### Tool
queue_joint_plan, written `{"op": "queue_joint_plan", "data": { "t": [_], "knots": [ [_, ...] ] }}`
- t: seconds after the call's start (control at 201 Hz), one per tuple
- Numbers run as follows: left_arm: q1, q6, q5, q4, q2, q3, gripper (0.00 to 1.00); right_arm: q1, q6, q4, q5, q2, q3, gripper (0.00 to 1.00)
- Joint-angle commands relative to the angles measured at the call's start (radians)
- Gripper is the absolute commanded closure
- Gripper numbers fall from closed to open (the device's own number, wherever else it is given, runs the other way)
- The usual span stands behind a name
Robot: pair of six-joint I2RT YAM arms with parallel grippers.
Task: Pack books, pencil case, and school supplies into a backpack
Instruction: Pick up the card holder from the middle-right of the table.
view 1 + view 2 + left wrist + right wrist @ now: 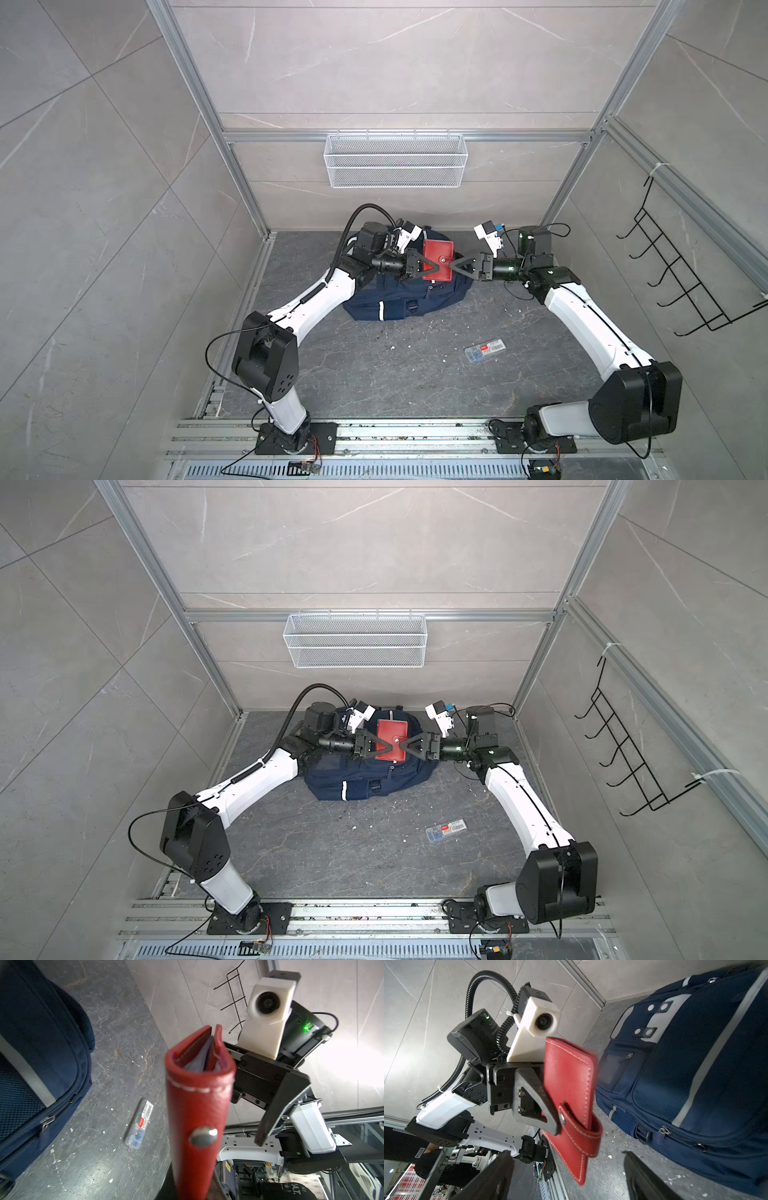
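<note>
The red case (434, 252) is held in the air above the far part of the backpack (399, 305), pinched at its left edge by the left gripper (436, 266), whose jaws are pressed onto it. The snap strap is fastened, and white stitching is seen along the edges; no brand can be made out on it. The right gripper (454, 267) is met at the case's right edge. Its jaws are spread, and in the right wrist view a gap is seen on each side of the case.

The backpack is laid front up on the dark table (374, 374), at the far centre. The clear plastic box (138, 1126) is found near and right of it, well apart. A red-and-white label with a barcode is borne on the box, its print too small to be read, and blue pieces are seen inside.
</note>
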Motion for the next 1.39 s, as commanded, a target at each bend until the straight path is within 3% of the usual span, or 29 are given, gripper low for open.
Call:
{"op": "queue_joint_plan", "data": {
  "t": [0.0, 0.229, 0.453, 0.622, 0.657, 0.782, 0.946, 1.11, 1.27, 1.384],
  "knots": [
    [0.001, -0.052, 0.071, 0.139, -0.061, -0.013, 1.0, 0.021, 0.06, 0.091, -0.04, 0.005, 0.0, 0.17],
    [0.002, -0.038, 0.078, 0.115, -0.06, -0.002, 1.0, 0.065, 0.065, 0.104, -0.078, 0.047, 0.06, 0.33],
    [0.002, -0.043, 0.07, 0.111, -0.059, 0.003, 1.0, 0.067, 0.118, 0.187, -0.075, 0.043, 0.037, 0.64],
    [0.002, -0.031, 0.026, 0.083, -0.055, -0.004, 1.0, 0.067, 0.116, 0.194, -0.054, 0.044, 0.021, 0.95],
    [0.002, -0.018, 0.008, 0.061, -0.055, -0.001, 0.94, 0.066, 0.102, 0.176, -0.042, 0.045, 0.022, 1.0],
    [0.002, 0.06, -0.119, -0.062, -0.069, 0.018, 0.63, 0.05, 0.017, 0.06, 0.076, 0.049, 0.032, 1.0],
    [0.002, 0.116, -0.303, -0.301, -0.01, 0.119, 0.36, -0.009, -0.026, -0.023, 0.331, 0.029, 0.035, 1.0],
    [0.002, 0.112, -0.423, -0.424, 0.11, 0.24, 0.36, -0.028, -0.098, -0.207, 0.641, 0.066, 0.122, 1.0],
    [0.007, 0.063, -0.554, -0.455, 0.224, 0.323, 0.44, -0.029, -0.094, -0.267, 0.782, 0.068, 0.146, 1.0],
    [0.003, 0.027, -0.531, -0.344, 0.289, 0.327, 0.46, -0.029, -0.082, -0.287, 0.828, 0.056, 0.14, 1.0]
  ]
}}
